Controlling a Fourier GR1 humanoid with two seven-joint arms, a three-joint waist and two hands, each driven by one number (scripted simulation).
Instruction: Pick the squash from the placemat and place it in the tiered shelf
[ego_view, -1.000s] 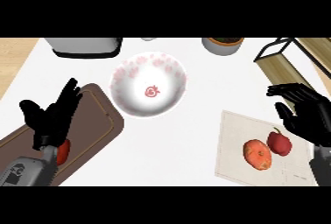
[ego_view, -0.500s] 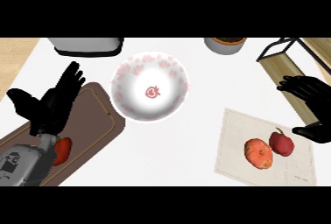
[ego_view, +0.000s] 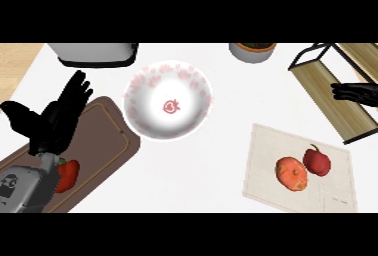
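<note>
1. The squash (ego_view: 292, 173) lies on the placemat (ego_view: 269, 150), touching a red pepper (ego_view: 319, 160).
2. Right hand (ego_view: 356, 92) sits by the tiered shelf (ego_view: 332, 95); its finger state cannot be told. Left hand (ego_view: 55, 117) rests with fingers spread, holding nothing.
3. Judged rigid, rounded, likely smooth-skinned: grasp across its widest part, on the side away from the pepper.

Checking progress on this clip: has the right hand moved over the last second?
Yes. The right hand has drawn away from the placemat, up and right to the tiered shelf.

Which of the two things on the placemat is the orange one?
The squash, lying on the left side of the placemat. The one touching it on the right is a dark red pepper.
</note>
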